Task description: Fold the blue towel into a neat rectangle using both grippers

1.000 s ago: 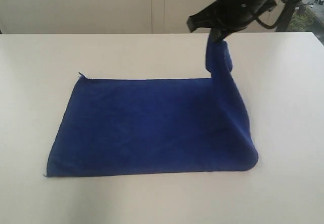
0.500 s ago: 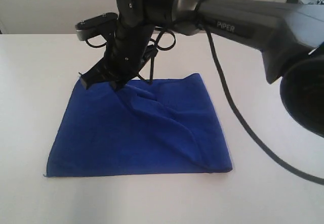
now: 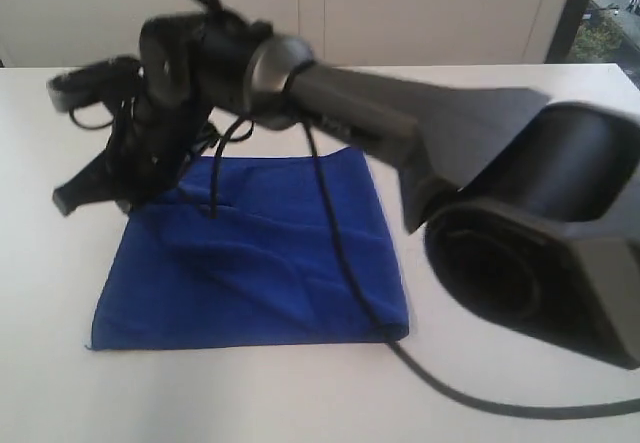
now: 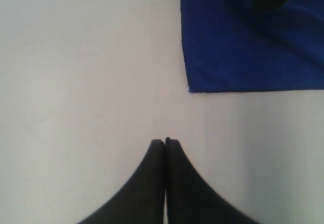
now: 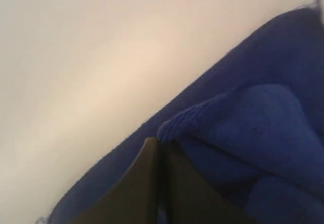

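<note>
White worktop (image 3: 60, 383) carries our towel (image 3: 260, 273) doubled now: the right tool (image 5: 158, 144), pinching its edge, has swung it leftward. Our left tool (image 4: 165, 142) waits closed, empty; release looks next.

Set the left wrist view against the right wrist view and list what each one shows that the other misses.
Left wrist only: the left gripper, shut and empty over the bare table, clear of the blue towel's flat corner. Right wrist only: the right gripper, shut on a raised fold of that towel. Both: the blue towel and the white table.
</note>
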{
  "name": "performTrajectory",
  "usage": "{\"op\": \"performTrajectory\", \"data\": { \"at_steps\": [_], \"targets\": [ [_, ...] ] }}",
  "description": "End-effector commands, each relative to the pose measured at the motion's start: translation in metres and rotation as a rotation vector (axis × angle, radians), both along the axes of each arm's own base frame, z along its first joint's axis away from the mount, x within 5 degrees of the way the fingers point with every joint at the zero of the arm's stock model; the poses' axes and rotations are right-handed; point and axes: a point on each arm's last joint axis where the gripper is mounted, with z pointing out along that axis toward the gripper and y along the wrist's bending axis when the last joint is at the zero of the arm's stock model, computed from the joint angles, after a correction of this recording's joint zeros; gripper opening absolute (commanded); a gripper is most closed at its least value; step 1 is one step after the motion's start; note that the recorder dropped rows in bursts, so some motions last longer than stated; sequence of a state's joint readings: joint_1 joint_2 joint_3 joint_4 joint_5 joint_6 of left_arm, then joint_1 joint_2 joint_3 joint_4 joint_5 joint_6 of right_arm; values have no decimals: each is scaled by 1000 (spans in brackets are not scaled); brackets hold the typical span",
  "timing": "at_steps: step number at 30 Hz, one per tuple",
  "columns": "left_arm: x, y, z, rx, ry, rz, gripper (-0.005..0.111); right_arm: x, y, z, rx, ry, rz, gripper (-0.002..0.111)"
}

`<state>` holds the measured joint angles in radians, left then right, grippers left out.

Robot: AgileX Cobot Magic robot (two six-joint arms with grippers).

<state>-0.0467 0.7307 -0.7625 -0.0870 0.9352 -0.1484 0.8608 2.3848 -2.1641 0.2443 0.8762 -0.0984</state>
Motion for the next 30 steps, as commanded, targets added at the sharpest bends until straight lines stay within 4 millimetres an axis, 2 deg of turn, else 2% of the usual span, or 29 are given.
{"op": "performTrajectory", "data": {
  "at_steps": [1, 3, 6, 9, 11, 13, 14, 17, 19, 21, 25, 26, 30],
  "targets": [
    [-3, 0, -1, -8, 14, 5, 0, -5, 18, -41, 20, 22, 5, 0],
    [-3, 0, -1, -8, 14, 5, 0, -2, 21, -49, 30, 11, -4, 0],
    [-3, 0, -1, -8, 14, 5, 0, -1, 22, -48, 49, -7, -11, 5],
    [-3, 0, -1, -8, 14, 5, 0, 0, 21, -37, 62, -16, -10, 24],
    [-3, 0, -1, -8, 14, 5, 0, -2, 19, -21, 55, -26, 9, 43],
    [-3, 0, -1, -8, 14, 5, 0, -2, 12, -1, 33, -43, 24, 55],
    [-3, 0, -1, -8, 14, 5, 0, -2, 7, 7, 13, -43, 29, 56],
    [-3, 0, -1, -8, 14, 5, 0, 11, -19, 30, -42, -39, 8, 51],
    [-3, 0, -1, -8, 14, 5, 0, 25, -42, 35, -92, -19, -19, 44],
    [-3, 0, -1, -8, 14, 5, 0, 42, -65, 34, -136, -1, -27, 34],
    [-3, 0, -1, -8, 14, 5, 0, 76, -109, 22, -188, 27, -71, 3],
    [-3, 0, -1, -8, 14, 5, 0, 83, -117, 21, -190, 30, -91, 0],
    [-3, 0, -1, -8, 14, 5, 0, 109, -154, 11, -207, 31, -134, 0]
  ]
}}
